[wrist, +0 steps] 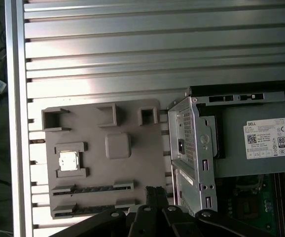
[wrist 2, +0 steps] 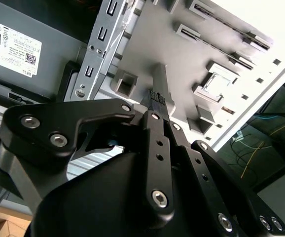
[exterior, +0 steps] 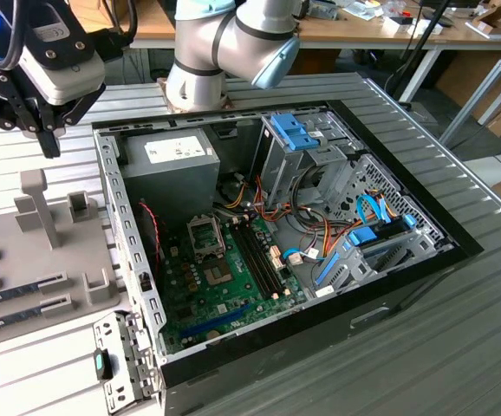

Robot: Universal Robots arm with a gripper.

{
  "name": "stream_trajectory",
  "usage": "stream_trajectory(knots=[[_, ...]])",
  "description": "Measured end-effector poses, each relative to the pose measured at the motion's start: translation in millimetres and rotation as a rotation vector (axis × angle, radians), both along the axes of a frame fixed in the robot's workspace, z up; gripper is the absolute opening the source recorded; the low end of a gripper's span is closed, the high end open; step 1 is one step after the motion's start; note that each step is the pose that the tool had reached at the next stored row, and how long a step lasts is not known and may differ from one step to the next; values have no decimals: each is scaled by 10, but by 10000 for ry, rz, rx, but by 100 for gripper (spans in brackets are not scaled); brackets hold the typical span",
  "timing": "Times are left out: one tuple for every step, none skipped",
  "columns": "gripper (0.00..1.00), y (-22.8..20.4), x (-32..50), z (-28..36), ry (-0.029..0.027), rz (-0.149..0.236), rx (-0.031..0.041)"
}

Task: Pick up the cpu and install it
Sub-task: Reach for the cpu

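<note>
— Silver-grey on top and rimmed in green, the cpu [wrist: 68, 161] lies flat in its recess on the grey holder tray [wrist: 132, 163], between two low brackets.

— And the gripper?

— In the exterior view the gripper [exterior: 49, 139] hangs above the tray's far end, to the exterior view's left of the open computer case [exterior: 320, 321]. Its two black fingers are pressed together with nothing between them. Both wrist views show the same narrow, closed tips.

— How close is it to the chip?

— Apart. In the first wrist view the tips sit over the tray's edge near the case wall, by the long slots [wrist: 93, 187], while the cpu rests toward the tray's opposite side. A rounded square block [wrist: 117, 146] stands between the two.

— Where does the tray sit?

— On the ribbed aluminium counter [wrist: 132, 49], just beside the case.

— What shows inside the case?

— A green motherboard [exterior: 224, 295] lies on the case floor, with the cpu socket [exterior: 205, 232] near the grey power supply [exterior: 168, 165]. Whether the socket's frame is raised I cannot tell.
</note>
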State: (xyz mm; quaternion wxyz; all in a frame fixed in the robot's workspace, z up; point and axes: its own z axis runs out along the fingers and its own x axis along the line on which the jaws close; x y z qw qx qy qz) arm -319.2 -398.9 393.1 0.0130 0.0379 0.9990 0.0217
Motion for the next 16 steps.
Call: stream_trajectory(knots=[[11, 0, -3, 0, 0, 0, 0], [11, 0, -9, 0, 0, 0, 0], [11, 0, -16, 0, -1, 0, 0], [11, 0, -25, 0, 0, 0, 0], [11, 0, -30, 0, 0, 0, 1], [11, 0, -34, 0, 0, 0, 0], [11, 0, -38, 0, 0, 0, 0], [11, 0, -42, 0, 0, 0, 0], [11, 0, -48, 0, 0, 0, 0], [11, 0, -54, 0, 0, 0, 0], [11, 0, -59, 0, -1, 0, 0], [11, 0, -65, 0, 0, 0, 0], [11, 0, -71, 0, -1, 0, 0], [11, 0, -74, 0, 0, 0, 1], [11, 0, -78, 0, 0, 0, 0], [11, 0, -82, 0, -1, 0, 0]])
